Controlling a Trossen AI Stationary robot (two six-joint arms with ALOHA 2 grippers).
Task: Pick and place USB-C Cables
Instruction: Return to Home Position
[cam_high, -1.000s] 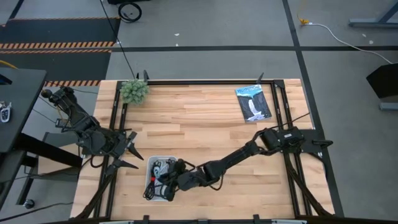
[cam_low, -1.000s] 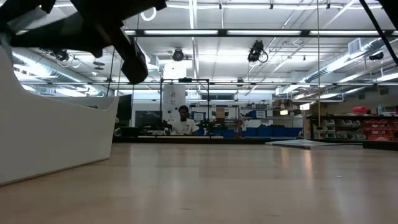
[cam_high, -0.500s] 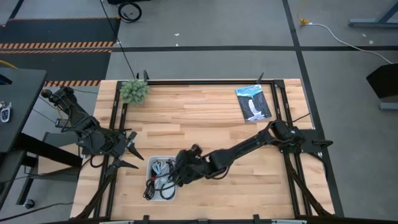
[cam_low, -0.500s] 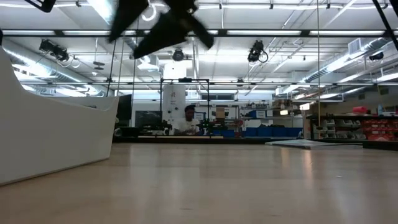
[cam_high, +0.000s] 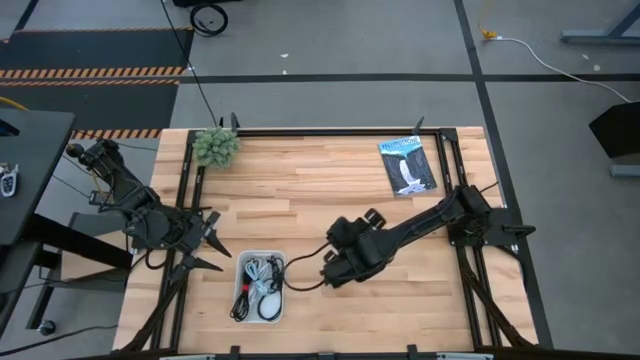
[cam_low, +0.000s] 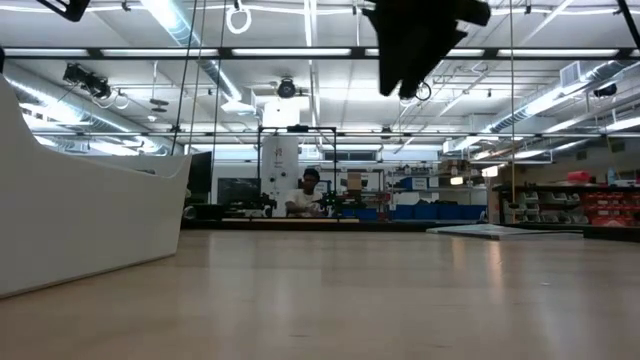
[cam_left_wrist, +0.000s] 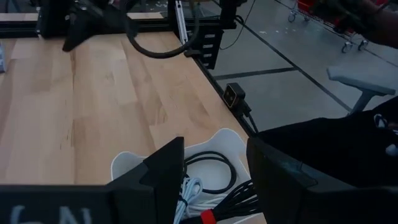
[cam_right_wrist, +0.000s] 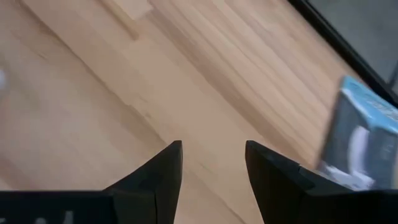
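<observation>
A white tray (cam_high: 243, 262) stands near the table's front left and shows large at the left of the low view (cam_low: 90, 220). In it lie coiled cables: a pale one (cam_high: 263, 268), a black one (cam_high: 266, 305) and a black one with a red band (cam_left_wrist: 208, 216). My left gripper (cam_high: 207, 250) is open and empty just left of the tray, and its fingers frame the tray in the left wrist view (cam_left_wrist: 214, 149). My right gripper (cam_high: 356, 222) is open and empty above bare wood, right of the tray. Its fingers (cam_right_wrist: 163, 168) show nothing between them.
A flat blue-and-white packet (cam_high: 407, 165) lies at the far right of the table and shows in the right wrist view (cam_right_wrist: 367, 143). A small green plant (cam_high: 215, 147) stands at the far left corner. Black frame rails (cam_high: 450, 170) run along the table's edges. Bare wood lies in the middle.
My right gripper has drawn back from over the tray toward the table's right and middle. It has turned about and now faces the far right, toward the packet. The cables stay in the tray.
</observation>
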